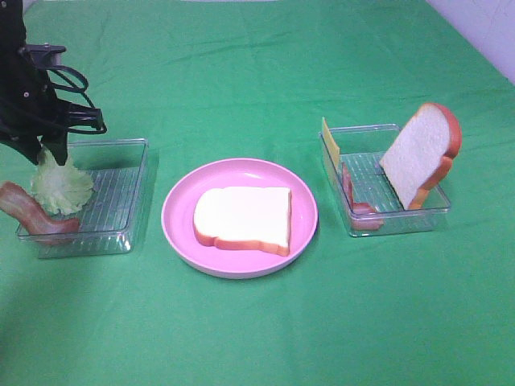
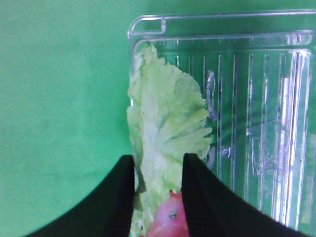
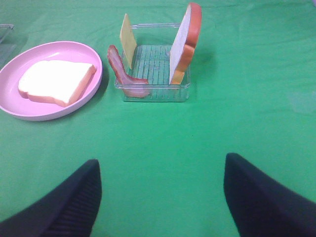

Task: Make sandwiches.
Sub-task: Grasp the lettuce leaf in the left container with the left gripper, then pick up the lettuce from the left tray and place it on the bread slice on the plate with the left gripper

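Observation:
My left gripper hangs over the left clear tray, closing on the top edge of a pale green lettuce leaf. In the left wrist view the lettuce sits between the two black fingers. A bacon strip leans over that tray's left wall. One white bread slice lies flat on the pink plate. My right gripper is open above bare cloth, well short of the right tray, and does not show in the high view.
The right tray holds an upright bread slice, a yellow cheese slice leaning on its left wall, and a bacon strip. Green cloth covers the table.

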Available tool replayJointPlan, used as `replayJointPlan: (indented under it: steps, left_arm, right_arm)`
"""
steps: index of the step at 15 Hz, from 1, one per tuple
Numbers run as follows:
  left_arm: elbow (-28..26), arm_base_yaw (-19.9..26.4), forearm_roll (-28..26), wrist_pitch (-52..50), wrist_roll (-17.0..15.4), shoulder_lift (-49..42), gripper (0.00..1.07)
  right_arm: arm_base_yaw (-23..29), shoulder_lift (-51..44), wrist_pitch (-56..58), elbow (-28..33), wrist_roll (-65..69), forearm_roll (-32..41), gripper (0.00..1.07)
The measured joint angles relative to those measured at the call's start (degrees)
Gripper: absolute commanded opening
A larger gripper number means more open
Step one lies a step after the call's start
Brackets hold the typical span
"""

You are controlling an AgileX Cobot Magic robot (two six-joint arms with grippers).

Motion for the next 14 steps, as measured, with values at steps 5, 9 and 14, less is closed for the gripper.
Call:
replayJointPlan:
  steps: [5,9,14]
  left_arm:
    - [0.0,0.0,0.6,1.7,0.0,0.0,0.0]
    - [0.0,0.0,0.6,1.7,0.0,-0.6,0.0]
    - [0.0,0.0,-10.8,-0.9,4.9,-8.0,0.0]
  right_arm:
    - [0.0,0.0,0.0,0.0,0.0,0.0,0.67]
    - [0.0,0.0,0.0,0.0,0.0,0.0,0.67]
    - [0.0,0.0,0.0,0.0,0.0,0.0,0.67]
